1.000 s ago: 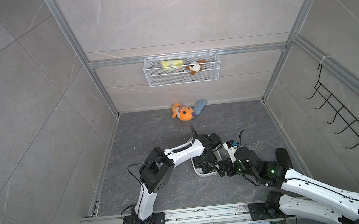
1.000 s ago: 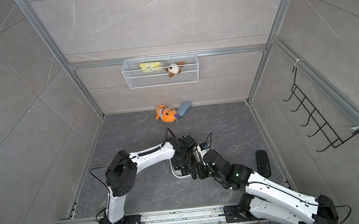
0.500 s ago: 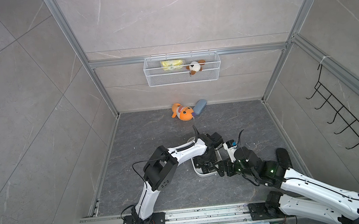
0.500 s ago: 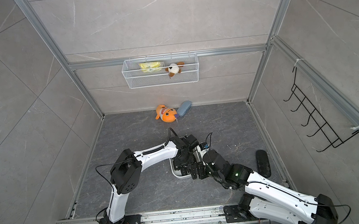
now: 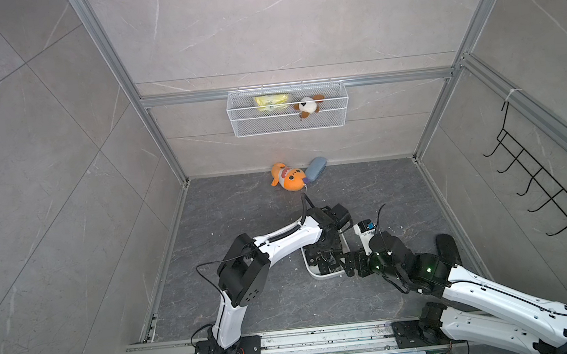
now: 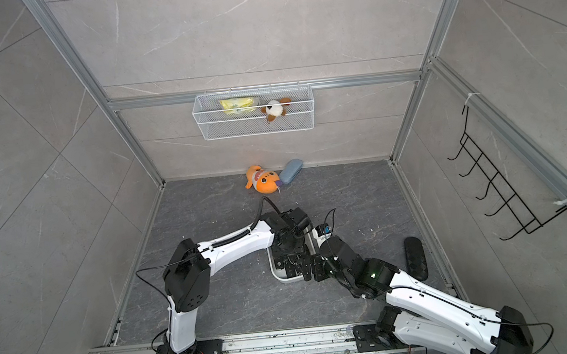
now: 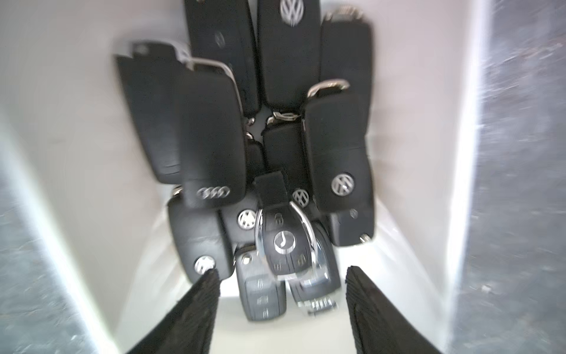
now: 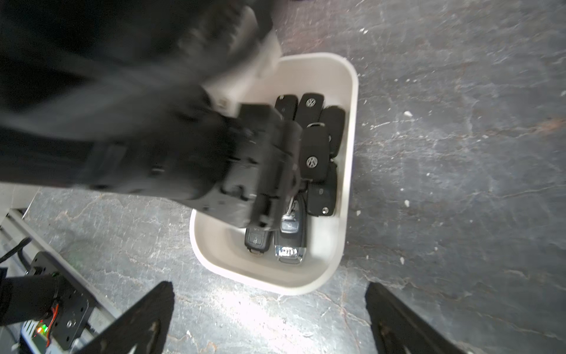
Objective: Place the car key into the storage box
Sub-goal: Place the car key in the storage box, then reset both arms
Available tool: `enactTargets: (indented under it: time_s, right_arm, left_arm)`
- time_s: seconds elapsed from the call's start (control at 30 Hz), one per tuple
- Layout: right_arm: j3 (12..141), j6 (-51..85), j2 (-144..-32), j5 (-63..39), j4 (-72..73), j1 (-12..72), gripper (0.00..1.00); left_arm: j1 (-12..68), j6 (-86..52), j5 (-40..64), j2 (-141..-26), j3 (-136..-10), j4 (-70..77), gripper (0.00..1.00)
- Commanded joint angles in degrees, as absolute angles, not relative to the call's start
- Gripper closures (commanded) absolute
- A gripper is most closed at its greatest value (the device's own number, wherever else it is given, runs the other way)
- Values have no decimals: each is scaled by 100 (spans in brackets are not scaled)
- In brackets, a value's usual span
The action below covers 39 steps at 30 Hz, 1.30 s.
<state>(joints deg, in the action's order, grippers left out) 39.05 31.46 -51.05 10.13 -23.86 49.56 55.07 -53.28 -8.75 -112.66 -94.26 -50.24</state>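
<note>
The storage box point(image 5: 323, 277) point(image 6: 284, 280) is a shallow white tub on the dark floor, with several black car keys piled inside. My left gripper point(image 7: 282, 271) point(image 5: 325, 256) hangs over the box, pointing down, its jaws open and nothing between them. Just past its fingertips point(image 7: 211, 275) a chrome-edged car key point(image 7: 284, 242) lies on top of the pile, blurred. My right gripper point(image 8: 269, 286) point(image 5: 348, 267) stands open next to the near end of the box point(image 8: 349, 147), above bare floor. In the right wrist view the left gripper point(image 8: 260, 171) hides part of the keys.
An orange plush toy point(image 5: 287, 179) and a blue-grey case point(image 5: 315, 167) lie by the back wall. A white wire basket point(image 5: 287, 122) hangs above them. A black oblong object point(image 5: 447, 249) lies near the right wall, under a black hook rack point(image 5: 542, 192).
The left arm's elbow has swung slightly to the left while its wrist stayed over the box, and its jaws have spread apart. The right arm has not moved.
</note>
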Motion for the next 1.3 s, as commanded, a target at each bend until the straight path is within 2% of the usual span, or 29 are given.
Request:
enactTargets:
  time_s: [0.0, 0.17, 0.33, 0.47, 0.57, 0.77, 0.83, 0.97, 1.07, 1.27]
  right_arm:
    - [4153, 3069, -5040, 1785, -2318, 4971, 0]
    - [3957, 2845, -4728, 2607, -1567, 4968, 0]
    - [3792, 2465, -4835, 3528, -920, 4973, 0]
    - [4108, 1980, -5416, 4374, -1157, 4974, 0]
    - [4165, 1774, -5781, 5020, -1061, 4958, 0]
    - [3259, -173, -6253, 5737, 1369, 4731, 0]
    - [3126, -120, -6451, 5808, 1723, 4467, 0]
    - [2813, 92, -6736, 5162, 2099, 3663, 0]
    - [2887, -153, -7106, 4870, 2260, 3136, 0]
    - [2524, -396, -8083, 4275, 3851, 2267, 0]
  left_arm:
    - [5197, -4956, -1245, -10420, -9382, -5287, 21]
    - [4615, -4652, -1640, -9446, -8816, -5274, 0]
    - [3886, -4282, -2159, -8250, -7810, -4882, 0]
    - [3309, -3883, -2670, -7239, -6681, -4163, 0]
    - [3035, -3511, -3556, -6594, -5860, -3695, 0]
    - [1917, -2334, -3622, -5678, -4116, -2336, 0]
    - [1511, -1982, -3651, -5611, -3656, -1767, 0]
    - [822, -1686, -3660, -5952, -3028, -623, 0]
    - [406, -1645, -3389, -6691, -3060, -157, 0]
    - [224, -1229, -3141, -8128, -3411, 1186, 0]
